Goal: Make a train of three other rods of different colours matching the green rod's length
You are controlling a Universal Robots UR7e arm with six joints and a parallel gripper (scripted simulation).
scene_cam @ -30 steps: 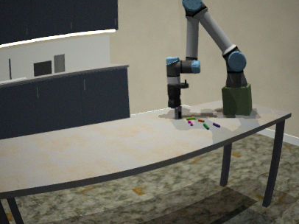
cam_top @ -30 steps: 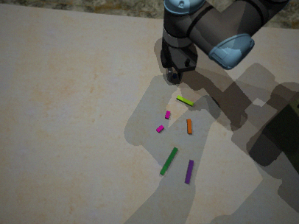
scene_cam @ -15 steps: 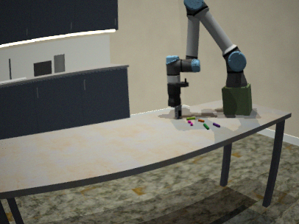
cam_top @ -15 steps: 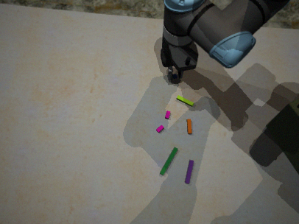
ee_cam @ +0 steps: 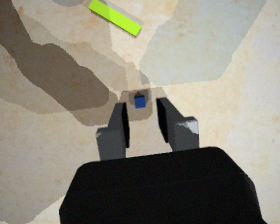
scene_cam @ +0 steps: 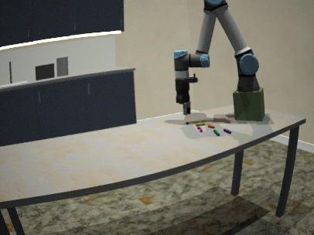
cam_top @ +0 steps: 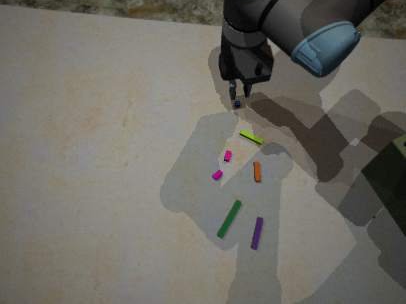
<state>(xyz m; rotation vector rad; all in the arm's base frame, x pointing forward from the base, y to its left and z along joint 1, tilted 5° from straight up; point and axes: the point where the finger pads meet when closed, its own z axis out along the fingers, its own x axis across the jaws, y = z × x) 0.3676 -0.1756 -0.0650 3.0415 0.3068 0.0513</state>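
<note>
My gripper [cam_top: 240, 97] [scene_cam: 187, 114] [ee_cam: 142, 114] is open and empty, above a small blue rod [cam_top: 237, 104] [scene_cam: 187, 123] [ee_cam: 140, 102] that lies on the table. A lime rod [cam_top: 251, 137] [scene_cam: 199, 124] [ee_cam: 115, 18] lies slanted nearby. Two short magenta rods lie apart, one magenta rod [cam_top: 227, 156] nearer the lime one, the other magenta rod [cam_top: 217, 175] beyond it. An orange rod [cam_top: 257, 171] [scene_cam: 211, 126] lies to their right in the top view. The long green rod [cam_top: 229, 219] [scene_cam: 216, 132] and a purple rod [cam_top: 257, 233] [scene_cam: 227, 131] lie farthest from the gripper. No rods touch.
The table [cam_top: 90, 178] [scene_cam: 97, 157] carries the rods, with arm shadows across it. The arm's green base block [cam_top: 392, 173] [scene_cam: 248, 104] stands at the right. The table's edge runs behind the gripper in the top view.
</note>
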